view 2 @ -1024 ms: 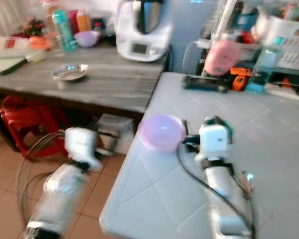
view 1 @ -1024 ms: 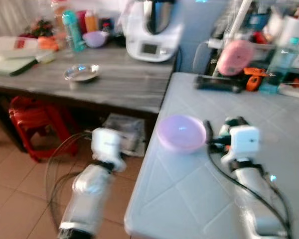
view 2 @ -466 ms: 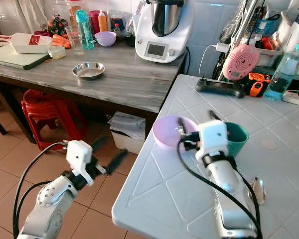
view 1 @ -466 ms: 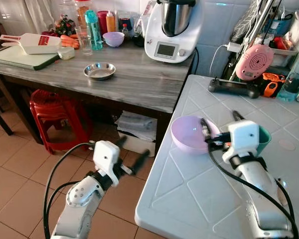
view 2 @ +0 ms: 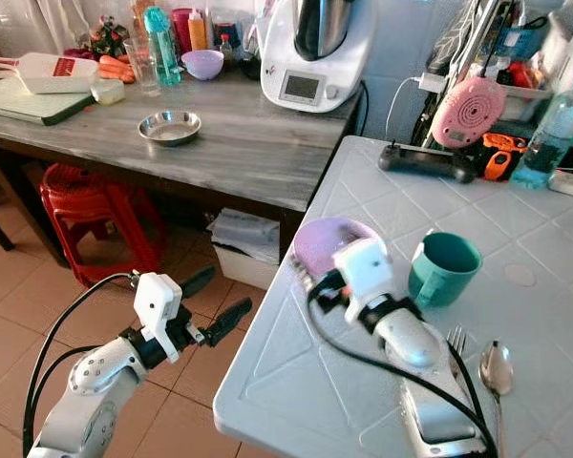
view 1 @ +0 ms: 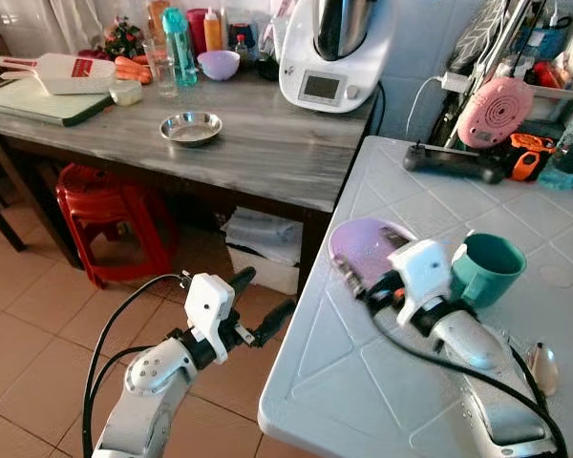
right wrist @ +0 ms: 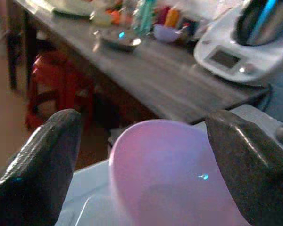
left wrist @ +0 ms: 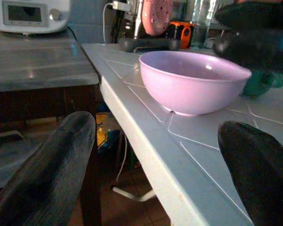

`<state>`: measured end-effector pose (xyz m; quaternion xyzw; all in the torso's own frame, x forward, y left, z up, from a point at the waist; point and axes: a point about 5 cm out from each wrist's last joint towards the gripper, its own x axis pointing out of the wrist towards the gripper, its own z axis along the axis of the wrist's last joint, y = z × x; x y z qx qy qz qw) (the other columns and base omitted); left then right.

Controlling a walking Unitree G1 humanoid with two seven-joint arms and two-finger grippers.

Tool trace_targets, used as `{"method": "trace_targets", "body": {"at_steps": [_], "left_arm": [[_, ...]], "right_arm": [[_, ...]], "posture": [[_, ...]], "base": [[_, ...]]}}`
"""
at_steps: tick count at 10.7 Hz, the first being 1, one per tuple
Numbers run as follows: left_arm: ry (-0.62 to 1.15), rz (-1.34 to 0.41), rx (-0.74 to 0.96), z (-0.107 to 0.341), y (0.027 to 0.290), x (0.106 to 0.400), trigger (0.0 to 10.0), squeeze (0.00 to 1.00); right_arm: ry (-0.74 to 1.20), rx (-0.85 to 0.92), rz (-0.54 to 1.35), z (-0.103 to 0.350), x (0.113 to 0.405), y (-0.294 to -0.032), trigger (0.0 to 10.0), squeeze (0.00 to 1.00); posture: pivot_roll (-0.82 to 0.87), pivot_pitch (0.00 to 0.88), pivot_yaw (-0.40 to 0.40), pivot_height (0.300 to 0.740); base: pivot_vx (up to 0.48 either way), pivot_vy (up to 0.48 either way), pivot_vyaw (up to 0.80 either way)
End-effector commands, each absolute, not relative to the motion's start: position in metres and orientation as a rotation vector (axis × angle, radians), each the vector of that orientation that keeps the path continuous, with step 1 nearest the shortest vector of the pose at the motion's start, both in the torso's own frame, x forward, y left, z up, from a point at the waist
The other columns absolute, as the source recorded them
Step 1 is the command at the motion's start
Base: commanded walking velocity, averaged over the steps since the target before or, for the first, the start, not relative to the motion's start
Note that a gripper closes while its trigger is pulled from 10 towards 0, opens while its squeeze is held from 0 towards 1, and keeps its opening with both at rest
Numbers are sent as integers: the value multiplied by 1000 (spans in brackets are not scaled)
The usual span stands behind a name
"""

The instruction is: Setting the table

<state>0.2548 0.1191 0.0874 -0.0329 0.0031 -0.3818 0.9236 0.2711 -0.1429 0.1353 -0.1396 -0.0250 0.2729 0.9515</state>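
Lilac plastic bowl [view 2: 327,240] sits about midway along the left edge of the white tiled table [view 2: 296,382], smooth, round, thin-rimmed, resting on a small foot ring; likely set here as one place of a setting. Right gripper [view 1: 355,279] hovers at the bowl's near rim, about 6 o'clock of it; its wrist view looks straight into the bowl between two long black fingers [right wrist: 42,160] spread wide, holding nothing, bowl not pinched. Judgement: either just let go or about to straighten it. Teal mug [view 2: 443,268], glossy, handle to its left, stands just beside the bowl at 3 o'clock. Metal fork [view 2: 457,345] and spoon [view 2: 495,367] lie side by side at 4 o'clock, handles toward the robot. Left gripper [view 2: 215,301] hangs off the table edge over the terracotta floor, fingers parted, empty, aimed at the bowl. Grey wood-grain counter [view 2: 229,148] at 10 o'clock carries a shallow steel dish [view 2: 169,127].
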Motion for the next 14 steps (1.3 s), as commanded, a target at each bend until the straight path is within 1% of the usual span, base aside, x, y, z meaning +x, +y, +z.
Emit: {"method": "trace_targets", "body": {"at_steps": [1,4,7,10,11,12,13,14], "left_arm": [[4,-811,-68,90,118,254,10000,0],[1,-837,-68,98,116,260,10000,0],[2,-852,-78,100,112,255,10000,0],[8,-863,-88,101,111,254,10000,0],[13,-872,-91,100,112,251,10000,0],[19,-889,-76,102,113,255,10000,0],[23,-895,-68,103,114,257,10000,0],[26,-898,-69,102,113,257,10000,0]], "right_arm": [[-18,-317,579,132,268,-144,10000,0],[78,-404,582,120,269,-156,10000,0],[156,-457,659,105,267,-161,10000,0],[183,-598,682,99,274,-171,10000,0],[177,-627,688,99,275,-173,8627,0],[168,-684,692,100,278,-176,6627,0],[164,-711,694,99,280,-178,8667,0],[167,-747,680,97,282,-182,3843,0]], "posture": [[24,0,-19,740],[22,0,-19,740],[21,0,-15,740],[28,0,-15,740],[27,0,-13,740],[27,0,-13,740],[26,0,-12,740],[26,0,-12,740]], "base": [[0,0,0],[0,0,0],[0,0,0],[0,0,0],[0,0,0],[0,0,0],[0,0,0],[0,0,0]]}}
